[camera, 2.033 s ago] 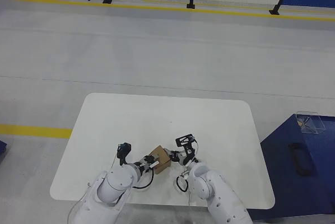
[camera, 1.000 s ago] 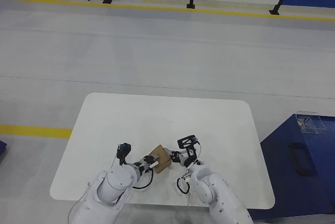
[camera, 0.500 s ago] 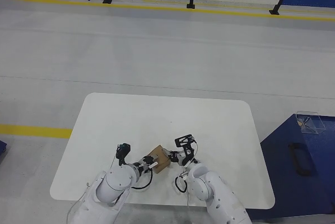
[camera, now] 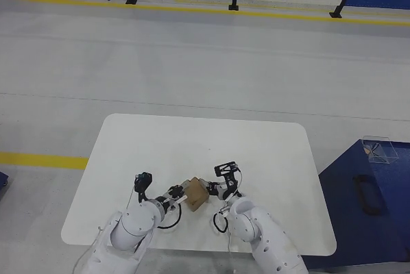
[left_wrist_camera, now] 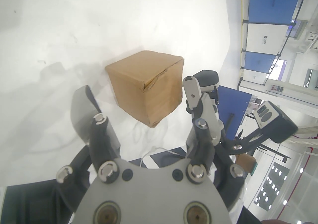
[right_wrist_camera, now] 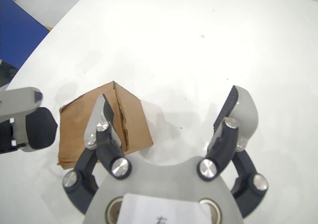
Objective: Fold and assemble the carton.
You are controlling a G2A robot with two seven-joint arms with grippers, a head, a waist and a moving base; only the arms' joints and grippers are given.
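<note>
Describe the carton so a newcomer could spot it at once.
Find the white table; near its robot-side edge the two arms meet. Between the left gripper and right gripper sits the carton, a small brown cardboard cube with a ragged seam, the one brown thing on the white top.

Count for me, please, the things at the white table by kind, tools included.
Box: 1
Tools: 2, the left tool and the right tool
Table: 1
Total: 4
</note>
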